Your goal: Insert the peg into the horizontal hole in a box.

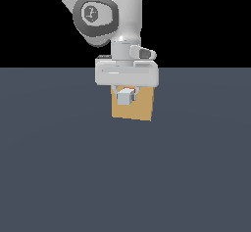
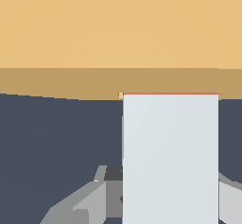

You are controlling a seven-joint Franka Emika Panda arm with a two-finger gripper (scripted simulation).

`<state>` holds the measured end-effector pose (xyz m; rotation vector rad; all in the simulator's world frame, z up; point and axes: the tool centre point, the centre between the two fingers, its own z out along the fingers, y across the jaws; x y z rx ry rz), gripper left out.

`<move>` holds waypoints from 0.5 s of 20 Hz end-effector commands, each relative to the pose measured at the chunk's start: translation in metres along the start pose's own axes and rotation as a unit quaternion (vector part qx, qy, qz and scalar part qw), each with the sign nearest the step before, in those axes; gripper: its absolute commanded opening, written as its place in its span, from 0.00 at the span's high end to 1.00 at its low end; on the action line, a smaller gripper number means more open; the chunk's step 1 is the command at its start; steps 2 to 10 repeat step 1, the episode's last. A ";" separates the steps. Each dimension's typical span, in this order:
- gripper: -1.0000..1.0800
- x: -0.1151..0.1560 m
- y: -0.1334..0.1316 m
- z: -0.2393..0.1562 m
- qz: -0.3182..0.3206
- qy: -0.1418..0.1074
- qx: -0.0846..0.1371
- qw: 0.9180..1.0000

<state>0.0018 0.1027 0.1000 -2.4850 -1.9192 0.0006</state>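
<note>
The tan-orange box [image 1: 139,107] stands on the dark floor, just behind my gripper [image 1: 125,95]. The gripper is shut on the peg [image 1: 124,97], which I see end-on as a small pale grey square with a sliver of red behind it. The peg sits in front of the box's face, at its upper part. In the wrist view the peg's pale half [image 2: 170,157] runs up to the box [image 2: 118,29], with a thin red edge showing where it meets the box's face. The hole is hidden behind the peg. A grey finger [image 2: 80,204] shows on each side of the peg.
The dark grey floor [image 1: 59,167] spreads around the box on all sides. The white arm [image 1: 105,15] rises above the gripper toward the exterior view's left.
</note>
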 end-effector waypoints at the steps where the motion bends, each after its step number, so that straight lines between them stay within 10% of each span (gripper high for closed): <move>1: 1.00 0.000 0.002 -0.001 0.001 0.000 -0.001 1.000; 10: 1.00 0.000 0.002 -0.001 0.001 0.000 -0.001 1.000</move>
